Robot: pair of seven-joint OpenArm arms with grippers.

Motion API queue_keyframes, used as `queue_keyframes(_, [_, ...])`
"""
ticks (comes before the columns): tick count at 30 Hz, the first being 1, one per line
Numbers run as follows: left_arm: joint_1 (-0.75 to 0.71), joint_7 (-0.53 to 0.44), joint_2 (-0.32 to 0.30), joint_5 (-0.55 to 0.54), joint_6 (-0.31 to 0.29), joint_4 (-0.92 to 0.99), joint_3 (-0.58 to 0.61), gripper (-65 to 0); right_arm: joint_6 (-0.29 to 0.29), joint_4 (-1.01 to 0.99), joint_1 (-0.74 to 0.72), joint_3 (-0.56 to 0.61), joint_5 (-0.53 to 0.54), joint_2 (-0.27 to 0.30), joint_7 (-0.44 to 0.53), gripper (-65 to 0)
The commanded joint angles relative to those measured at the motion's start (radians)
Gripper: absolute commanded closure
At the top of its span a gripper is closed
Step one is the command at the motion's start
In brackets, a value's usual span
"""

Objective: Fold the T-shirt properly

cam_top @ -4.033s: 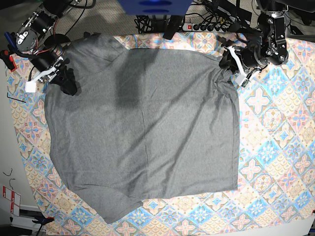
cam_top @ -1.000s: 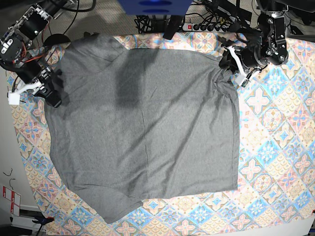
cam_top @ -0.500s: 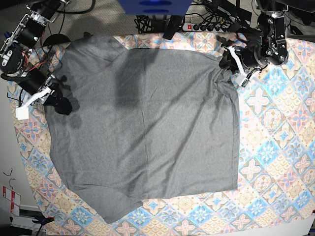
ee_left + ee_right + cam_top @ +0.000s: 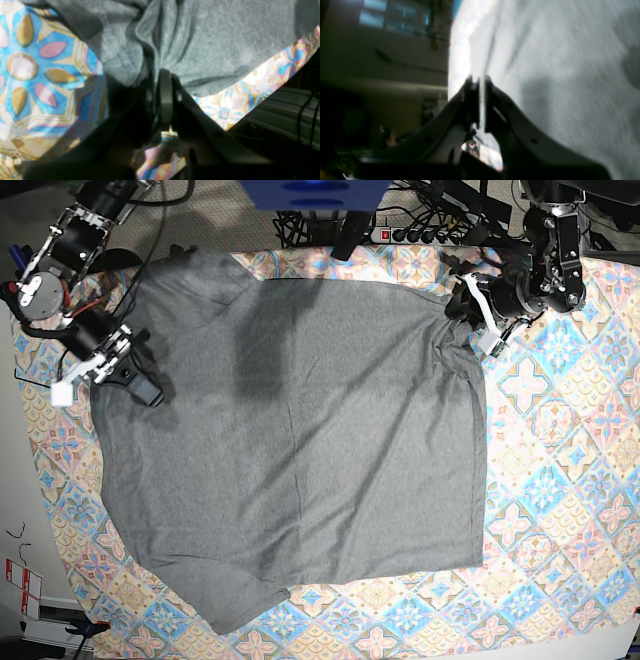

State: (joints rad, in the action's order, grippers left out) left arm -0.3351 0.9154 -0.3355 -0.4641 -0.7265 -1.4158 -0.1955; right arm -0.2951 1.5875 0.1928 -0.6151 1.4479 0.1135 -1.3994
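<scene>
Closest to the bottom edge of the base view is the colourful tablecloth with its blue, pink and yellow flower tiles, and a bottom corner of the T-shirt sticks out over it. The big grey shirt lies spread flat and covers most of the table, with tablecloth showing on its right side and along the bottom. Farther up, at the shirt's left edge, the right gripper is lifted above the grey cloth. In its own wrist view the right gripper has its two dark jaws pressed almost together, clenched, with the grey shirt just beside it; the picture is blurry, so you cannot tell if any cloth is caught between them. At the far right corner of the shirt, the left gripper is clamped onto the fabric. Its wrist view shows the left gripper squeezing a bunch of grey shirt, and the cloth wrinkles into folds where it is pinched. The flowery tablecloth lies under it. Behind the table, at the very top, there is a blue box and some black cables.
</scene>
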Motion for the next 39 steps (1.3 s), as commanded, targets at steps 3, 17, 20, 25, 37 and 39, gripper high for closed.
queue_keyframes(3, [-0.011,0.060,-0.001,0.074,0.028,0.007,0.011,-2.4,-0.008,-0.103,-0.005,-0.004,0.036,0.010,0.003,-0.7])
queue_keyframes(17, [-0.014,0.060,-0.001,0.074,0.028,0.007,0.011,-2.4,-0.009,-0.491,-0.003,0.001,0.036,0.012,0.003,-0.7])
queue_keyframes(20, [-0.017,0.060,-0.001,0.074,0.028,0.007,0.011,-2.4,-0.009,-0.522,0.010,-0.004,0.036,0.012,0.003,-0.7])
queue_keyframes(25, [-0.017,0.060,-0.001,0.074,0.028,0.007,0.011,-2.4,-0.009,-0.580,0.023,-0.004,0.036,0.008,0.003,-0.7])
queue_keyframes(37, [-0.019,0.060,-0.001,0.074,0.028,0.007,0.012,-2.4,-0.009,-0.678,0.023,-0.004,0.036,0.010,0.003,-0.7])
queue_keyframes(39, [-0.019,0.060,-0.001,0.074,0.028,0.007,0.012,-2.4,-0.009,-0.678,0.023,-0.004,0.036,0.010,0.003,-0.7])
